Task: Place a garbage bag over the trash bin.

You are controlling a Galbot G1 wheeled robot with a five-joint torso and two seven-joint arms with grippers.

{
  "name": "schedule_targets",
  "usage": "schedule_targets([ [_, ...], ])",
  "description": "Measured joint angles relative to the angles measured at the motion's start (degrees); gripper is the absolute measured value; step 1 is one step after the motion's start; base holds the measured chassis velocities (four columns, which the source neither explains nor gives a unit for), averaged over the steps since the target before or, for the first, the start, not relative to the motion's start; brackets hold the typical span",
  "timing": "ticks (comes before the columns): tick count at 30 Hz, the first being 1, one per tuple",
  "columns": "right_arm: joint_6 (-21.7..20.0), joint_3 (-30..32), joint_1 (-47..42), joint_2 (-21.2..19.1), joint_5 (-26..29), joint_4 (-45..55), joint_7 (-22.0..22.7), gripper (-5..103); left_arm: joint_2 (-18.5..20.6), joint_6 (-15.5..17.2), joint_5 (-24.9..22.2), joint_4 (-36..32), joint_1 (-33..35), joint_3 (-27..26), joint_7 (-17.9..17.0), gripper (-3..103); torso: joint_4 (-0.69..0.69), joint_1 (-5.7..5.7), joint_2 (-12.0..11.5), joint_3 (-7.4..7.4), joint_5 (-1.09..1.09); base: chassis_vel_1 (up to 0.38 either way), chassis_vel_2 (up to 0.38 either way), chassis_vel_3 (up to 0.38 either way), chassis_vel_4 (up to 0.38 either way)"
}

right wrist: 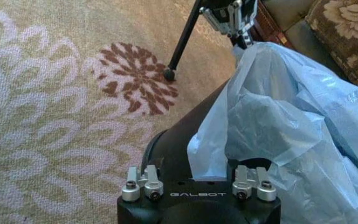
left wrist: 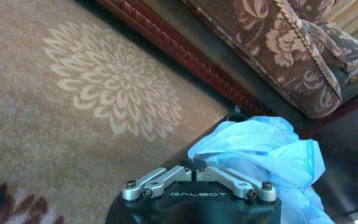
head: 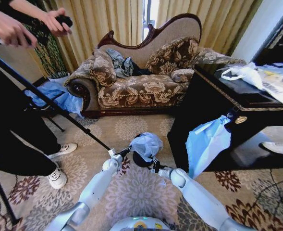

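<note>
The black trash bin stands on the carpet just in front of me, and most of it is covered by the pale blue garbage bag, which is bunched over its top. My left gripper is at the bin's left side, shut on the bag's edge. My right gripper is at the bin's near right side. In the right wrist view it stands open against the bin's wall, with a flap of the bag hanging between its jaws. The left gripper shows across the bin.
A patterned sofa stands behind. A dark cabinet close on the right has a pale blue bundle hanging on it and a white bag on top. A tripod leg and a person's shoes are on the left.
</note>
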Motion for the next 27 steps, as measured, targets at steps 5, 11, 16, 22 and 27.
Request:
schedule_targets([
  [5,0.2,0.0,0.2,0.7,-1.1,-1.5,0.0,47,0.0,0.0,-0.1,0.0,-0.1,0.1,0.0,0,0.0,0.0,0.0,0.0,0.0,0.0,0.0,0.0,0.0],
  [11,0.6,0.3,0.4,1.7,-2.1,-3.8,0.1,31,-0.1,-0.1,-0.1,0.4,-0.1,0.2,0.1,0,0.0,0.0,0.0,0.0,0.0,0.0,0.0,0.0,0.0],
  [16,1.0,0.8,0.6,2.8,-2.8,-6.0,0.2,19,-0.1,-0.1,-0.1,0.5,-0.1,0.2,0.2,0,0.0,0.0,0.0,0.0,0.0,0.0,0.0,0.0,0.0],
  [22,1.5,1.5,1.1,3.9,-3.7,-8.6,0.5,4,-0.1,-0.2,-0.1,0.6,-0.1,0.3,0.2,0,0.0,0.0,0.0,0.0,0.0,0.0,0.0,0.0,0.0],
  [27,1.9,1.9,1.2,4.9,-4.4,-10.4,0.8,0,-0.2,-0.2,-0.2,0.7,-0.1,0.3,0.2,0,0.0,0.0,0.0,0.0,0.0,0.0,0.0,0.0,0.0],
])
